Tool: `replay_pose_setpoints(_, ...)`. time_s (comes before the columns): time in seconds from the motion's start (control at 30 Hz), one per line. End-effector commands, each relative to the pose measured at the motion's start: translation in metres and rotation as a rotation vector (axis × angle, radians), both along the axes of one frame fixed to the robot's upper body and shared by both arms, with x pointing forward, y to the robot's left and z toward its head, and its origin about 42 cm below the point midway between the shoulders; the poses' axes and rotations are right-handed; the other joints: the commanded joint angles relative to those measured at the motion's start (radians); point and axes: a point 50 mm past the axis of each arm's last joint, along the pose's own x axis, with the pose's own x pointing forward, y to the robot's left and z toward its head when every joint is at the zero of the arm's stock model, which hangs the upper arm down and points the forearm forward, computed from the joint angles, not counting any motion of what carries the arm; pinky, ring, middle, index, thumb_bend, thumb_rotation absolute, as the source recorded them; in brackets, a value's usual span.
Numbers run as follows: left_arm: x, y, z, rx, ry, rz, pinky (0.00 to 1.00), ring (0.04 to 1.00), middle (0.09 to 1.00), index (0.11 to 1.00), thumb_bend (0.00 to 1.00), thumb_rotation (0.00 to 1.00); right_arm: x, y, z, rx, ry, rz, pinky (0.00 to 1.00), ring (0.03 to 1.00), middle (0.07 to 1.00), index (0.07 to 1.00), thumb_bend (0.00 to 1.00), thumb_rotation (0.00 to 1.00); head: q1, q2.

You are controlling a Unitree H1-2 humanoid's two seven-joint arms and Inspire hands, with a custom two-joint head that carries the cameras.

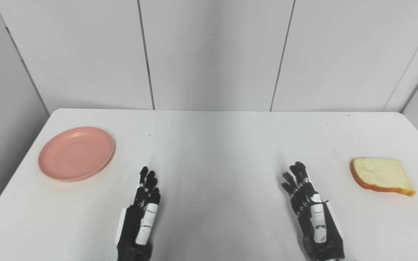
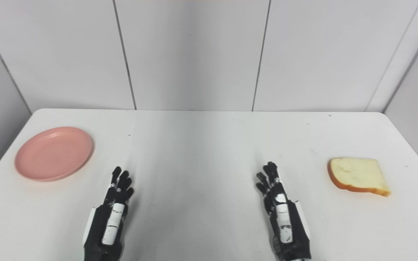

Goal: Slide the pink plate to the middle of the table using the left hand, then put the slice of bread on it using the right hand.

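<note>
Bright, even overhead light, soft faint shadows on the white table (image 1: 209,152), washed-out contrast, slightly soft focus

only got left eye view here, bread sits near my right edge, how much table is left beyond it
Observer: The right eye view shows a wider strip of bare table to the right of the slice of bread.
Operator: right hand touching it from that angle
Observer: No. The right hand is open, with bare table between it and the bread.
Operator: left side
Observer: This angle shows a gap too: the left hand is open, apart from the pink plate.
</note>
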Motion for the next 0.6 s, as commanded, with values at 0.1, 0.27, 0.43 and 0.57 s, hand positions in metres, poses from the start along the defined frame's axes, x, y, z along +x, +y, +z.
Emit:
replay_pose_setpoints(0.1, -0.003, -0.019, -0.012, -0.002, 0.006, -0.009, 1.0, 1.0, 1.0, 1.0, 0.76, 0.81, -0.025, -0.017, -0.055, -0.001, 0.172, -0.02, 1.0, 0.996, 1.0, 1.0, 0.79, 1.0, 0.045, -0.034)
replay_pose_setpoints(0.27, -0.003, -0.021, -0.016, 0.004, 0.0, -0.005, 1.0, 1.0, 1.0, 1.0, 0.75, 0.83, -0.025, -0.018, -0.058, 0.003, 0.177, -0.019, 1.0, 1.0, 1.0, 1.0, 0.78, 1.0, 0.062, -0.056)
replay_pose_setpoints(0.43, -0.002, -0.024, -0.022, 0.0, 0.001, -0.002, 1.0, 1.0, 1.0, 1.0, 0.74, 0.81, -0.024, -0.018, -0.063, 0.025, 0.191, -0.017, 1.0, 1.0, 1.0, 1.0, 0.77, 1.0, 0.085, -0.09)
replay_pose_setpoints(0.57, -0.002, -0.025, -0.025, 0.009, 0.007, -0.004, 1.0, 1.0, 1.0, 1.0, 0.75, 0.82, -0.023, -0.018, -0.066, 0.017, 0.191, -0.024, 1.0, 1.0, 1.0, 1.0, 0.76, 1.0, 0.089, -0.116)
